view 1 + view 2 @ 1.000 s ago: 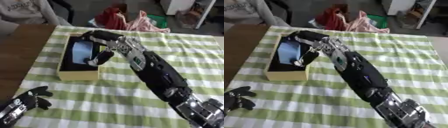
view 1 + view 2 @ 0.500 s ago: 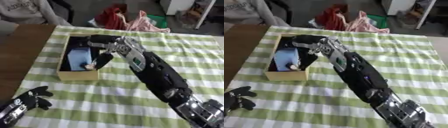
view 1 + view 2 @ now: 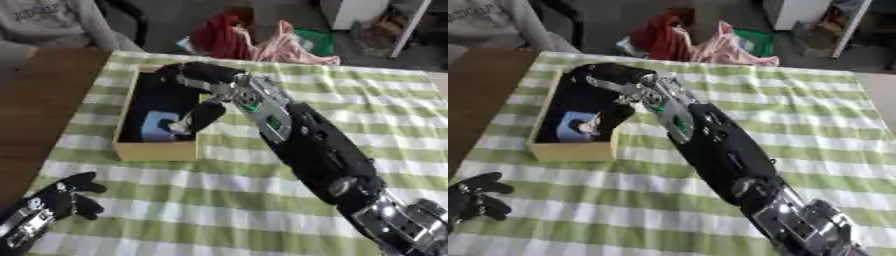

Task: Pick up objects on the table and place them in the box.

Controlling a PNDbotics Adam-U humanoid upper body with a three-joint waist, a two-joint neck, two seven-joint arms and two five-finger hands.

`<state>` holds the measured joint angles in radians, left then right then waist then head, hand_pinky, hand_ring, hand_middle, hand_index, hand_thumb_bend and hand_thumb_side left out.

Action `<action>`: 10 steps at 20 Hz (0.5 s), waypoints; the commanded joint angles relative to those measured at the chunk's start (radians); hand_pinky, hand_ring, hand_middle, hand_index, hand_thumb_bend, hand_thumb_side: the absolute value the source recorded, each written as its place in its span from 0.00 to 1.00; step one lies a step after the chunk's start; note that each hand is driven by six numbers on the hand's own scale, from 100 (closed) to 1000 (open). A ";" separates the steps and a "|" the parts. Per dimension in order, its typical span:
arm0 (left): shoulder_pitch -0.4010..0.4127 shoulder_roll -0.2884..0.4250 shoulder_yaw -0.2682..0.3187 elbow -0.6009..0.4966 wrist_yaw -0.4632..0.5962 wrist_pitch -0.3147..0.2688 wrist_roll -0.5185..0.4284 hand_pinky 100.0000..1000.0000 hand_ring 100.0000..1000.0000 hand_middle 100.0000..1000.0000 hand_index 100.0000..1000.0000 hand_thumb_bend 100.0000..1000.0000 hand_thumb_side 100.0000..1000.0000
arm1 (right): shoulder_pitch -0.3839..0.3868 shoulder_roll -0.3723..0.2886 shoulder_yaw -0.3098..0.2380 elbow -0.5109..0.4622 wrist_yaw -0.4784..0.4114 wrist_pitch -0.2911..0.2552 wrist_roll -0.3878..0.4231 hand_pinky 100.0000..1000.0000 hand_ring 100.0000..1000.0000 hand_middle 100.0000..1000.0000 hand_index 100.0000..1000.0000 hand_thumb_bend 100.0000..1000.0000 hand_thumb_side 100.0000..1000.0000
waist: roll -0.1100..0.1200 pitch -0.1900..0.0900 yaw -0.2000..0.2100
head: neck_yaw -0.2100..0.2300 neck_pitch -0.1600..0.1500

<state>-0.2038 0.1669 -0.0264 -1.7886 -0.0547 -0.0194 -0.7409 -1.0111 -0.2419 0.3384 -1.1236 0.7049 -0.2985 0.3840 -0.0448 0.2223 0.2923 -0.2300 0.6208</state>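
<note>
- Reaching over the box with the right hand, fingers open, holding nothing seen.
- Resting left hand open, low left.
- Lying inside box: a blue thing.
- Covering the table: green checked cloth.
- Piled behind: red and pink clothes.

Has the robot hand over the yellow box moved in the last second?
Yes. The right robot hand has moved up a little over the yellow box, partly covering the light blue object inside.
</note>
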 commanded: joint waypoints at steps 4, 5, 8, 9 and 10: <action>-0.008 0.008 0.003 -0.014 -0.002 0.002 0.003 0.66 0.67 0.76 0.95 0.00 0.91 | -0.018 -0.037 -0.029 -0.023 -0.028 0.024 -0.039 0.79 1.00 0.88 0.95 0.17 0.42 | 0.005 -0.019 -0.006 | 0.007 -0.012; -0.008 0.008 0.003 -0.014 -0.002 0.002 0.003 0.66 0.67 0.76 0.95 0.00 0.91 | -0.019 -0.044 -0.035 -0.023 -0.040 0.033 -0.045 0.79 1.00 0.88 0.95 0.17 0.42 | 0.004 -0.020 -0.007 | 0.009 -0.012; -0.005 0.010 0.005 -0.014 -0.004 0.001 0.004 0.66 0.67 0.76 0.95 0.00 0.91 | -0.019 -0.068 -0.058 -0.019 -0.081 0.066 -0.067 0.77 1.00 0.87 0.95 0.15 0.41 | 0.004 -0.022 -0.015 | 0.015 -0.010; -0.005 0.010 0.006 -0.014 -0.005 0.000 0.006 0.66 0.67 0.76 0.95 0.00 0.91 | -0.019 -0.077 -0.067 -0.019 -0.095 0.076 -0.077 0.77 1.00 0.87 0.95 0.14 0.41 | 0.004 -0.022 -0.017 | 0.016 -0.010; -0.004 0.011 0.007 -0.014 -0.006 0.000 0.006 0.66 0.67 0.76 0.95 0.00 0.91 | -0.018 -0.088 -0.076 -0.019 -0.110 0.088 -0.088 0.76 1.00 0.86 0.95 0.13 0.41 | 0.004 -0.022 -0.021 | 0.017 -0.008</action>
<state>-0.2023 0.1669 -0.0259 -1.7886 -0.0574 -0.0177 -0.7381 -1.0111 -0.2973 0.2816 -1.1253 0.6180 -0.2242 0.3074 -0.0451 0.2205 0.2700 -0.2165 0.6208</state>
